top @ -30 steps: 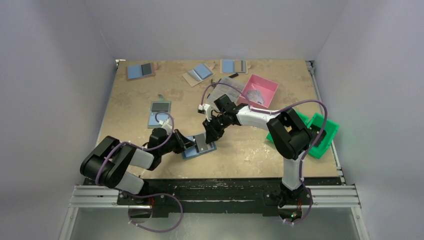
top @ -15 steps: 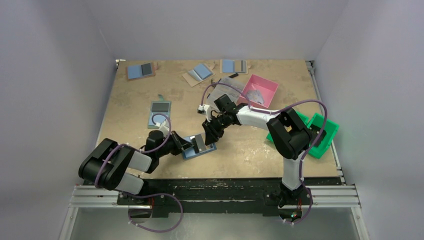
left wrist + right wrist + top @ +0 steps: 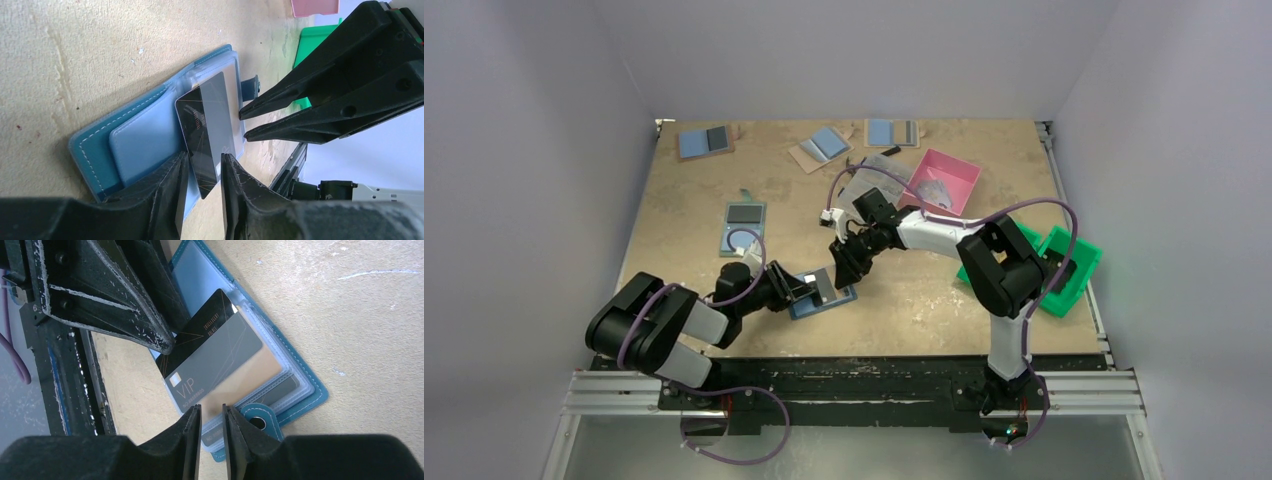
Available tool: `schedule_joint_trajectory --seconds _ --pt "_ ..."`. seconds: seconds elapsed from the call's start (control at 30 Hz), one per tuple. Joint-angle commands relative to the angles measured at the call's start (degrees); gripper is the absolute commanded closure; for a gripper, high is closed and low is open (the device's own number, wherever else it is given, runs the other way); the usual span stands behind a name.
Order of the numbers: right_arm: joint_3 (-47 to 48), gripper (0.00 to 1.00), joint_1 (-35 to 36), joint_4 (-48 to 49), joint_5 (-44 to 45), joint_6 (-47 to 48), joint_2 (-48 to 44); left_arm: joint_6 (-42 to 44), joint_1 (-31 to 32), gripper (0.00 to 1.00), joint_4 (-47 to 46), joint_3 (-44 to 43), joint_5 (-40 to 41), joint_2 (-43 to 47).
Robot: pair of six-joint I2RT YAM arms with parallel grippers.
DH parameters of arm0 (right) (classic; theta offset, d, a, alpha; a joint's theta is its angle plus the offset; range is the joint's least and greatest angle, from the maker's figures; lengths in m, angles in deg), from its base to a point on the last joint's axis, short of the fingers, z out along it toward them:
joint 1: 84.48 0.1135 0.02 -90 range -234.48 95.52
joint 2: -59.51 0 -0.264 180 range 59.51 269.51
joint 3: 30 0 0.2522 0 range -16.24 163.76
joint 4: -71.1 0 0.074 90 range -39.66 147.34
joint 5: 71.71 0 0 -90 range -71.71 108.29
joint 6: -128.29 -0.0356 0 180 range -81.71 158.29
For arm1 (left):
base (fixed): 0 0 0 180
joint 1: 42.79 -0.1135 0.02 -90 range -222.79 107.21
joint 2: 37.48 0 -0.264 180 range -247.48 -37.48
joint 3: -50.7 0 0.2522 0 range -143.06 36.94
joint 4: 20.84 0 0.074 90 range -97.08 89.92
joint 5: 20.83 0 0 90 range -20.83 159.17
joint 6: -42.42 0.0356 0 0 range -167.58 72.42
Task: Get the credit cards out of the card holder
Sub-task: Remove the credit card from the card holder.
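The card holder (image 3: 87, 150) is dark teal at the edge with white stitching, and its inner panel is pale blue. The credit card (image 3: 207, 120) is part black and part grey, crossed by thin gold lines, with white "VIP" lettering. The counter (image 3: 75, 50) is mottled tan with whitish scuffs. The tray (image 3: 956, 172) is pink and the bin (image 3: 1079, 262) is green.

Place: robotics lab test cell.
Grounds: my left arm (image 3: 659, 330) and right arm (image 3: 999, 265), black-and-white jointed machines, bolted along a silver aluminium rail (image 3: 1084, 390); scuffed tan board worktop (image 3: 924, 310); plain pale lilac partition walls (image 3: 534, 150) on three sides; purple cables (image 3: 1074, 235) looped along my arms; pink plastic tray (image 3: 969, 170), green plastic bins (image 3: 1074, 265) and spare blue card wallets (image 3: 705, 141) laid out across the board.
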Motion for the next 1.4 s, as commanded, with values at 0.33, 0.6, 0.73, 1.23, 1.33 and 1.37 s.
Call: schedule_joint_trajectory --seconds 0.33,0.6,0.73,1.23,1.33,1.37 --pt "-0.21 0.80 0.66 -4.49 7.74 1.93 4.68 -7.78 -0.10 0.65 -9.41 2.33 1.41 -7.73" --pt "0.04 0.81 1.31 -4.61 8.54 2.10 4.94 -8.37 -0.10 0.93 -13.25 2.14 2.57 -12.79" --pt "-0.10 0.81 1.36 -4.66 9.11 2.11 4.90 -8.32 -0.10 1.00 -19.63 3.10 1.57 -16.18" --pt "-0.01 0.80 1.23 -4.69 12.35 2.06 4.24 8.84 -1.24 1.00 29.82 -1.12 10.49 16.01" --pt "0.07 0.79 1.27 -4.83 12.37 2.24 4.05 12.36 -1.24 1.00 43.80 -5.57 14.84 23.87" --pt "0.15 0.79 1.27 -4.94 11.94 2.40 3.91 13.16 -1.24 1.00 46.32 -6.44 15.38 25.56"
